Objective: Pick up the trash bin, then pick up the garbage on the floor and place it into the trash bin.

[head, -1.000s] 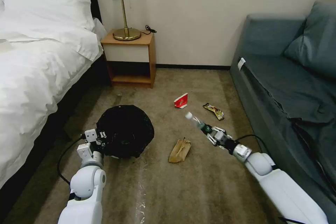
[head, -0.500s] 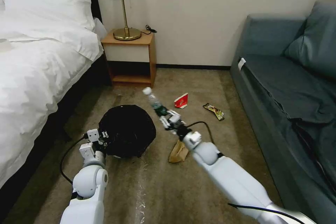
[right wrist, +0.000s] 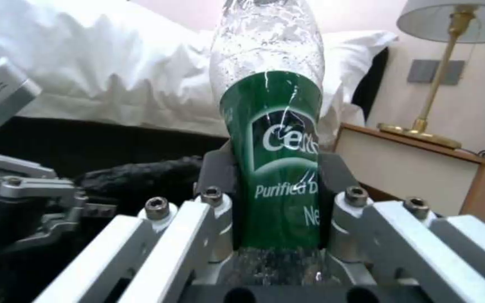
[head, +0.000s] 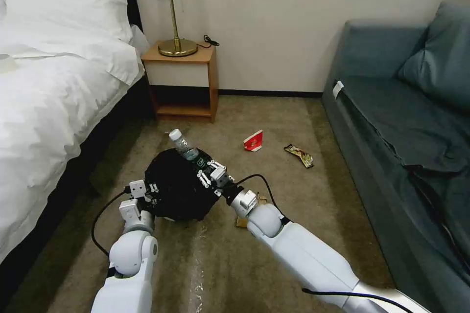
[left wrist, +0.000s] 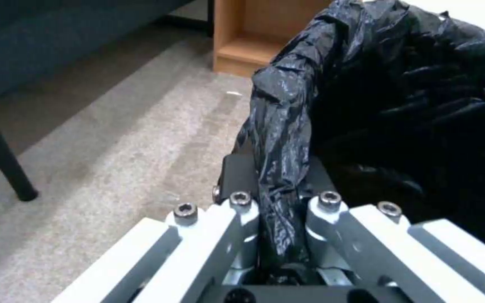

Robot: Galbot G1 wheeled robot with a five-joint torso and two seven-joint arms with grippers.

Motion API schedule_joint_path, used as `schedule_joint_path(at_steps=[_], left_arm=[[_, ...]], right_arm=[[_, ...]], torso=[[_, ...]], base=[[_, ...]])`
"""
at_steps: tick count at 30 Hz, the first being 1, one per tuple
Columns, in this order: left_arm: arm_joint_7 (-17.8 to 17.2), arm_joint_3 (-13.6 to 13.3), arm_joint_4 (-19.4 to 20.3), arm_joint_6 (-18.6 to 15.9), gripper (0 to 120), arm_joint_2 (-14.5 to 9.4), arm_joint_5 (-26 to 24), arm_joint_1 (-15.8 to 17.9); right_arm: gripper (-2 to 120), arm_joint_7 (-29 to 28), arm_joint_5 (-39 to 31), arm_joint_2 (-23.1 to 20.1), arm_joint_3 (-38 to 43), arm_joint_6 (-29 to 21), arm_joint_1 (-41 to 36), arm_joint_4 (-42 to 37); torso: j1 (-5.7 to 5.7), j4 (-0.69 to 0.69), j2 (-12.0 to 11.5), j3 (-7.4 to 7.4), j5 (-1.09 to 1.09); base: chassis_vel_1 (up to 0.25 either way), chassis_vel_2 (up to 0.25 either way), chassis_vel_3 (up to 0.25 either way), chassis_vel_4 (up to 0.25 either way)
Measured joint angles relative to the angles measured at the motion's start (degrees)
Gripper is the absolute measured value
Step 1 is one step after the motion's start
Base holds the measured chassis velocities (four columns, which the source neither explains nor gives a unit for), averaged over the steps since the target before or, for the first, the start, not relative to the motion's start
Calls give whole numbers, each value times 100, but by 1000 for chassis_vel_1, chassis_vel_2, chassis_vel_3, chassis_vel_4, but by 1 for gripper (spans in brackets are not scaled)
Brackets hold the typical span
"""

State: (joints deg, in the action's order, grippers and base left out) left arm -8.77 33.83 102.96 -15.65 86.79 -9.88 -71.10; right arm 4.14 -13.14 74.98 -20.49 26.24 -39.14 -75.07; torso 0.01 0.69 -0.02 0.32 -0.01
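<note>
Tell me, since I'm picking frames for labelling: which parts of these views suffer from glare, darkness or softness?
Head view: the trash bin reads as a near-featureless black mass. Left wrist view: sheen on the bag fold at the left gripper, the bin's inside lost in dark. Right wrist view: the bottle in the right gripper glints; its upper part looks soft.

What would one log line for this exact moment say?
left gripper: shut on trash bin rim | right gripper: shut on bottle, above bin | carton, wrapper: on floor
</note>
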Motion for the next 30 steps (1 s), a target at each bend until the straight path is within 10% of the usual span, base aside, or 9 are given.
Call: schedule_joint_path(at_steps=[30], left_arm=[[-41,-40,111,1,5,35,83,-47]], right_arm=[[100,-3,257,4,-5,-59,-69,33]], torso=[[0,0,0,0,0]], base=[[0,0,0,0]])
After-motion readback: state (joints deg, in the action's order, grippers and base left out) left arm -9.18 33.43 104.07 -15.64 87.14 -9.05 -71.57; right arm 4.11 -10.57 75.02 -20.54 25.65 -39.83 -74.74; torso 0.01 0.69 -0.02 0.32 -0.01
